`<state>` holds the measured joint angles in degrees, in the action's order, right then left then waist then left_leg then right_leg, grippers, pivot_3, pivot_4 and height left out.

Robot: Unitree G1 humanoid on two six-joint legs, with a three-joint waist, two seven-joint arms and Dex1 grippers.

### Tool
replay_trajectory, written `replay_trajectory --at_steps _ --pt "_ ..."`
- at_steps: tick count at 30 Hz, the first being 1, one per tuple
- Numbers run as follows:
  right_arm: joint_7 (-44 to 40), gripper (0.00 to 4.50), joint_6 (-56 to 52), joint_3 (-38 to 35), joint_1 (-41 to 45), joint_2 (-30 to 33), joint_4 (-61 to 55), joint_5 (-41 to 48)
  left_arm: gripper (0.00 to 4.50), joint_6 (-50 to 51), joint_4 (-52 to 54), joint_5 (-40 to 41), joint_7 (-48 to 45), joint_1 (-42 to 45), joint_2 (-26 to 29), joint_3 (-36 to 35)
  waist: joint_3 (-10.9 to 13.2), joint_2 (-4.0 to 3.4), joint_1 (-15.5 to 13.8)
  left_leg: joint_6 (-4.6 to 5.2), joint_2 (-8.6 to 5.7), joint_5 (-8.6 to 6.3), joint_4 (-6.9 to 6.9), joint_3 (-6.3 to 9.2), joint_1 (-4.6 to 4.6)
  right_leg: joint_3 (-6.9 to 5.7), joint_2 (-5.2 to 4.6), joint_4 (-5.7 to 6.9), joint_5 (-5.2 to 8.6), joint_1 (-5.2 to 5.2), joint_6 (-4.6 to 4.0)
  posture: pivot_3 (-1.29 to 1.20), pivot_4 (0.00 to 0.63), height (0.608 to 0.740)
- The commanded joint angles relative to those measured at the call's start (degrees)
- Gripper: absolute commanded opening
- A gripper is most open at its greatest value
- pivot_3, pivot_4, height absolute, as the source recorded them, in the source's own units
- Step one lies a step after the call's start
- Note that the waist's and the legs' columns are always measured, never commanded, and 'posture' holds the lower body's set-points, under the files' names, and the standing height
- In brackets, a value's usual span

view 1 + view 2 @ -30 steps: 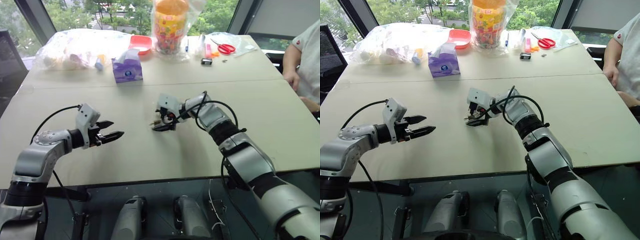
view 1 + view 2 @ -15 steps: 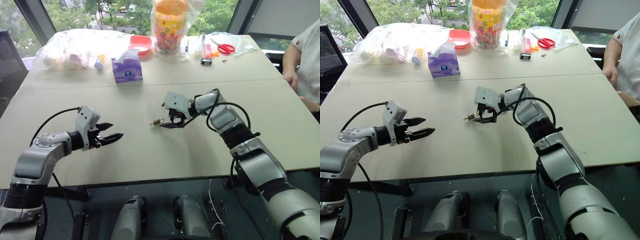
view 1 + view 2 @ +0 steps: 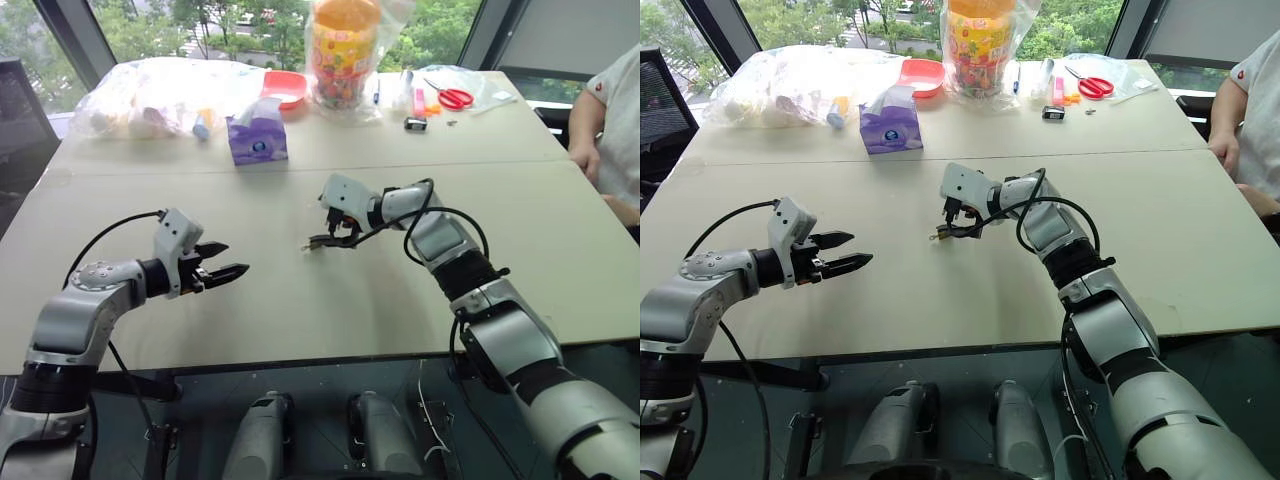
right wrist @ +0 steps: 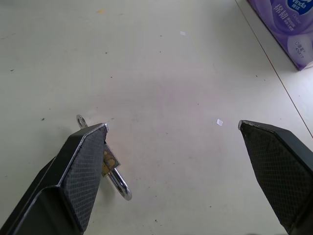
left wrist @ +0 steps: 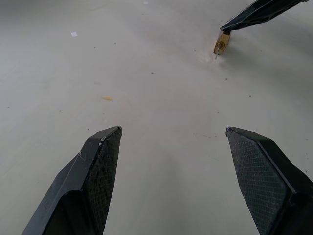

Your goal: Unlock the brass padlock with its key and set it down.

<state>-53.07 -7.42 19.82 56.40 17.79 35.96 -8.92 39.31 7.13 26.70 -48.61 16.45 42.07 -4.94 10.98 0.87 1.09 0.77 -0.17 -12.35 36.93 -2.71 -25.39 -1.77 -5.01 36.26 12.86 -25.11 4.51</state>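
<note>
Both my arms reach out over the table, end effectors open.

My left end effector [image 3: 222, 271] hovers low with its fingers spread wide; my right end effector [image 3: 338, 232] angles down toward the centre, fingers [image 4: 83, 166] parted.

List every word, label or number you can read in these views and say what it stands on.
"...inda" with smaller Chinese characters under it: white print, cut off by the picture's edge, on the purple tissue pack.
Colourful print on the tall yellow-lidded jar: too small to read.
Brass padlock: no readable marking.
</note>
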Motion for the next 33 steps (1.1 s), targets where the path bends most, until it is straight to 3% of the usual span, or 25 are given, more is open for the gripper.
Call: replay_trajectory --at_steps 1,9,14,20,33 --pt "2.27 4.50 1.97 -1.50 2.22 -0.38 1.02 -0.16 3.55 -0.98 1.37 -0.06 0.02 -0.12 -0.11 -0.44 0.00 0.00 0.04 0.00 0.00 0.00 0.00 0.00 0.00 0.00 0.00 0.00 0.00 0.00 0.00 0.00 0.150 0.740" --pt "5.55 4.50 3.55 -3.66 3.96 -0.06 2.97 0.77 3.55 -0.82 1.69 -0.02 0.27 -0.27 -0.53 -0.37 0.00 0.00 0.00 0.01 0.00 0.00 0.01 0.00 -0.01 0.00 0.02 0.01 -0.03 0.00 0.05 0.00 0.150 0.740" --pt "-9.23 4.50 -8.38 -4.84 -0.34 4.63 -9.80 8.46 3.55 -0.24 1.66 0.76 -1.33 -0.02 0.69 -0.91 0.00 0.00 -0.27 0.05 0.00 -0.01 0.05 0.00 -0.02 -0.02 0.03 0.00 -0.05 0.04 0.10 0.00 0.150 0.740" --pt "-13.17 4.50 -12.53 -3.27 -1.15 5.73 -10.58 8.95 3.55 0.10 1.30 1.08 -4.23 1.00 1.79 -0.18 0.00 0.00 0.01 0.07 0.03 -0.01 0.11 0.00 0.04 -0.08 0.09 0.01 -0.02 0.08 0.03 0.00 0.150 0.740" --pt "-6.57 4.50 6.15 1.69 9.47 -7.00 24.42 -0.25 3.55 1.14 4.15 0.91 -1.26 -1.78 0.73 -1.16 0.00 0.00 0.14 0.05 0.09 0.00 0.08 -0.02 0.03 -0.06 0.33 0.02 -0.07 0.07 0.13 0.00 0.150 0.740"
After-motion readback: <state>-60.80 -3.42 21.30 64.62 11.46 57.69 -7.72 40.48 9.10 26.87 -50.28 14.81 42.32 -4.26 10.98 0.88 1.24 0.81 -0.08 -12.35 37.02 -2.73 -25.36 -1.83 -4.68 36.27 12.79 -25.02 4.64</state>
